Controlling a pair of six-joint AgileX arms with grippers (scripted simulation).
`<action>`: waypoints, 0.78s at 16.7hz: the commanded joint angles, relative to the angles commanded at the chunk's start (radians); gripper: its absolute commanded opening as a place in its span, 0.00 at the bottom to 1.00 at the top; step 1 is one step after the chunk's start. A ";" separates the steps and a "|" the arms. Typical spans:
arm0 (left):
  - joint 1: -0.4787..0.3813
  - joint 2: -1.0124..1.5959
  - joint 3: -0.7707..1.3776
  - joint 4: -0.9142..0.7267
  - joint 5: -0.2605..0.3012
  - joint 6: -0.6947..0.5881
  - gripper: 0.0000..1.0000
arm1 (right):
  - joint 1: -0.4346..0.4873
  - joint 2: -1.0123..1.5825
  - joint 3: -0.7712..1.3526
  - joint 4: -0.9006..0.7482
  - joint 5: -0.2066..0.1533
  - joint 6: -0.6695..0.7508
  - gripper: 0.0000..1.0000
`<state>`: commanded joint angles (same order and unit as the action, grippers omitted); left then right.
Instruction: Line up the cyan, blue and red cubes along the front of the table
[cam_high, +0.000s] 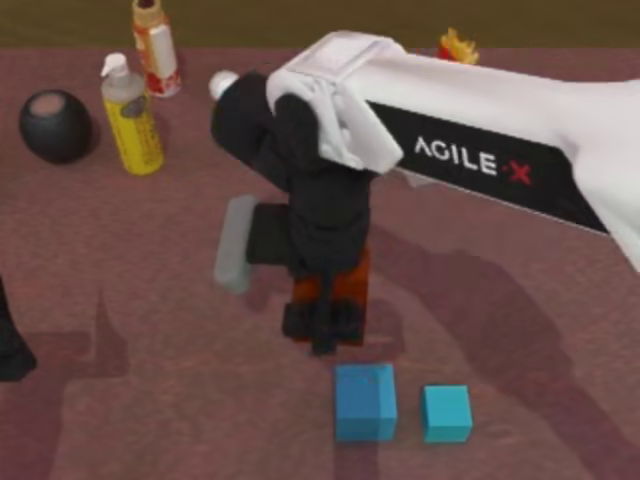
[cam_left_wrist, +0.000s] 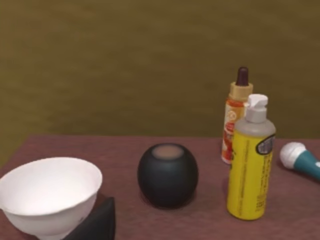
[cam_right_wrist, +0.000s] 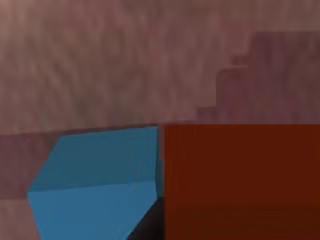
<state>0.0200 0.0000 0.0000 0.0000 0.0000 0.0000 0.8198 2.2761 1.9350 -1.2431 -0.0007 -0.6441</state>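
Just behind blue cube (cam_high: 365, 402): right gripper (cam_high: 322, 325) clamped on red cube (cam_high: 345, 285); cyan cube (cam_high: 446, 413) beside blue cube.

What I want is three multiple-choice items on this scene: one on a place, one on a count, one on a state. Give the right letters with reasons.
1. Where does the mid-sized sky-blue solid cube lie relative to the small turquoise solid cube?
A. to its left
B. to its right
C. on top of it

2. How many plain cubes lie free of any pincer?
A. one
B. two
C. three

3. Where is the large orange-red solid cube?
A. alone at the table's left edge
B. in the right pincer
C. stacked on another cube

Key: 1 A, the top view shows the two side by side, apart. 2 B, only those two lie free. 3 B, the pincer is closed around it. The left arm is parked at the left edge.
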 joint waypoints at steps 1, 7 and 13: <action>0.000 0.000 0.000 0.000 0.000 0.000 1.00 | 0.056 0.025 0.049 -0.023 0.000 0.029 0.00; 0.000 0.000 0.000 0.000 0.000 0.000 1.00 | 0.218 0.093 0.198 -0.087 0.002 0.123 0.00; 0.000 0.000 0.000 0.000 0.000 0.000 1.00 | 0.217 0.093 0.158 -0.044 0.001 0.121 0.00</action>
<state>0.0200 0.0000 0.0000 0.0000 0.0000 0.0000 1.0370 2.3695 2.0928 -1.2873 0.0004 -0.5227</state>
